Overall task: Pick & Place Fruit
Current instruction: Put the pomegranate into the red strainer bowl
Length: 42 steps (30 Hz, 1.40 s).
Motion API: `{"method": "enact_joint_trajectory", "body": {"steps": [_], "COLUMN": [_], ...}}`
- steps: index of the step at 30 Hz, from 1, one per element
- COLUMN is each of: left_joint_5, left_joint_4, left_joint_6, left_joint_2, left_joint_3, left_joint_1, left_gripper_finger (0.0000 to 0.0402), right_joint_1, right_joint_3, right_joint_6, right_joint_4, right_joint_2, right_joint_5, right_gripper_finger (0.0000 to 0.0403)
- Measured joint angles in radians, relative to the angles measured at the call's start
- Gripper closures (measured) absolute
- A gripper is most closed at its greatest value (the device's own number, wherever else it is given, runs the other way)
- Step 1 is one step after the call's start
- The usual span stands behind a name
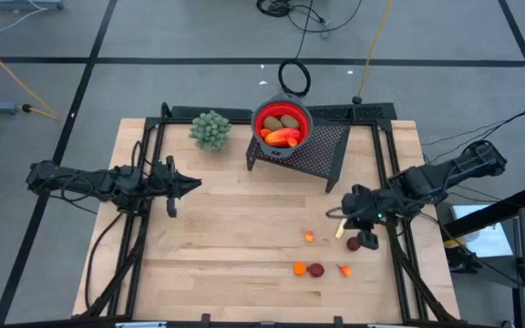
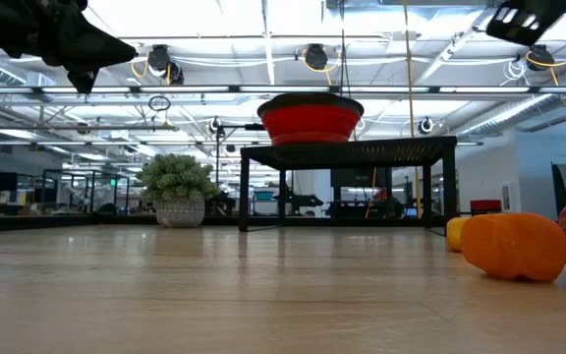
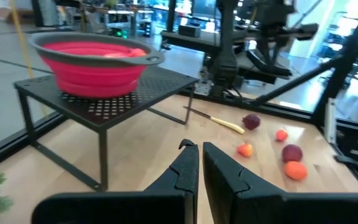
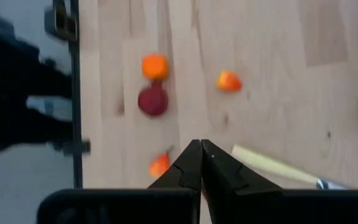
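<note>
From above, the red bowl point(image 1: 282, 123) sits on a black mesh stand point(image 1: 303, 150) at the back of the tabletop point(image 1: 226, 246), and it already has two olive ovals and the long red-orange piece point(image 1: 282, 138) inside. A green plant ball point(image 1: 211, 129) is just beside the stand. The rest of the fruit is loose in front of the stand: a small orange bit point(image 1: 309, 237), an orange piece point(image 1: 299, 268) touching a dark-red one point(image 1: 316, 270), a red-orange bit point(image 1: 344, 270), and another dark-red piece point(image 1: 368, 240) right by the right gripper point(image 1: 344, 211), next to a pale yellow stick point(image 1: 340, 230). The left gripper point(image 1: 192, 185) hangs well away from the stand, fingers clenched together. From table height, the bowl on its stand is in the middle and a big orange piece point(image 2: 514, 246) sits close up. The left wrist view shows its fingers point(image 3: 185, 171) closed on nothing, with the bowl and loose bits beyond. The right wrist view shows fingers point(image 4: 191, 163) pinched together empty over the tabletop, near the stick point(image 4: 272, 165) and the dark-red piece point(image 4: 153, 101).
</note>
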Motion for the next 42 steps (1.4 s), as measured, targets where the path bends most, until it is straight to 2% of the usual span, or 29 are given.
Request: {"method": "enact_joint_trajectory", "body": {"steps": [9, 17, 23, 34, 38, 42], "left_joint_5": [-0.034, -0.034, -0.034, -0.034, -0.034, -0.034], "left_joint_4": [-0.001, -0.003, -0.004, -0.04, -0.039, -0.039], "left_joint_6": [0.005, 0.007, 0.007, 0.007, 0.007, 0.007], "left_joint_2": [0.0, 0.0, 0.0, 0.0, 0.0, 0.0], "left_joint_3": [0.0, 0.0, 0.0, 0.0, 0.0, 0.0], "left_joint_1": [0.0, 0.0, 0.0, 0.0, 0.0, 0.0], "left_gripper_finger": [0.038, 0.038, 0.038, 0.038, 0.038, 0.038], "right_joint_1": [0.107, 0.152, 0.152, 0.152, 0.152, 0.152], "right_joint_3": [-0.013, -0.131, -0.227, -0.281, -0.281, -0.281], "right_joint_6": [-0.033, -0.178, -0.344, -0.586, -0.664, -0.689], "right_joint_4": [-0.104, -0.083, 0.031, 0.066, 0.068, 0.068], "right_joint_2": [0.003, 0.004, 0.004, 0.004, 0.004, 0.004], "right_joint_5": [-0.002, -0.034, -0.159, -0.158, -0.157, -0.157], "right_gripper_finger": [0.0401, 0.0401, 0.0402, 0.0402, 0.039, 0.036]}}
